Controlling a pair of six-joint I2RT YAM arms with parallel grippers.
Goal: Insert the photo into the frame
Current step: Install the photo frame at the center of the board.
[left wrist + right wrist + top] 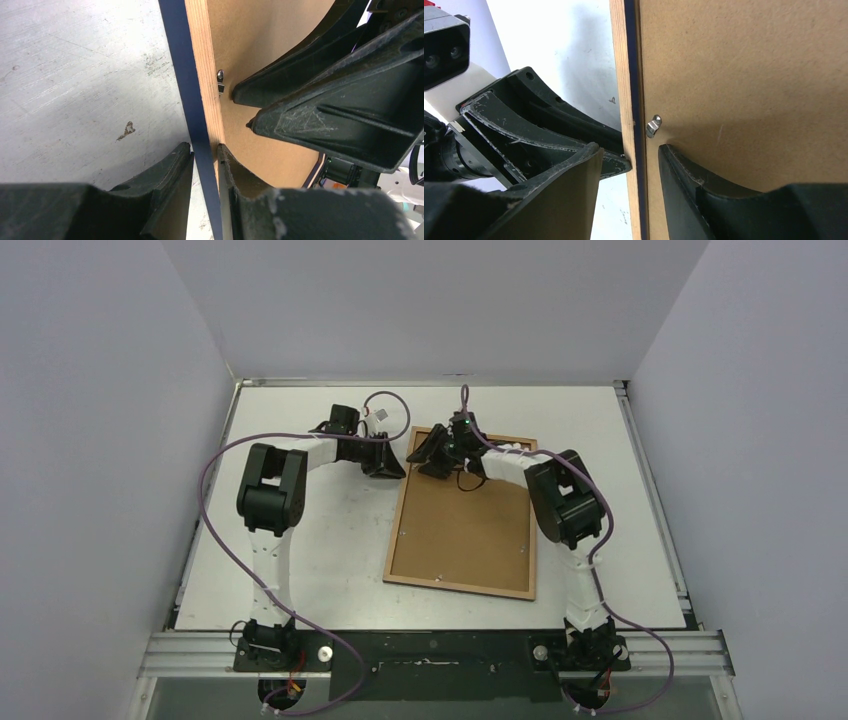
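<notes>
A large flat rectangular picture frame [460, 587], light wood on the side facing up and navy along its outer edge, lies on the white worktop [340, 540]. It sits nearer the right edge than the left, its long sides running from far to near and slightly skewed. Inside its rim sits one plain brown backing board [465, 530], filling the opening. What lies beneath the board cannot be seen, so no photo can be placed.

There is one frame, one backing board and two black end effectors, and the wrist views show one small silver metal turn-clip [653, 126] on the rim.

Both end effectors meet at the frame's far left corner. The left end effector [205, 150] has narrowed onto the left rim, one finger against the navy outer edge and the other against the wood beside the board. The right end effector [630, 147] straddles the same rim just beside it at a middling width. Its outer finger stands clear of the rim and its inner finger is over the board, next to the clip.
</notes>
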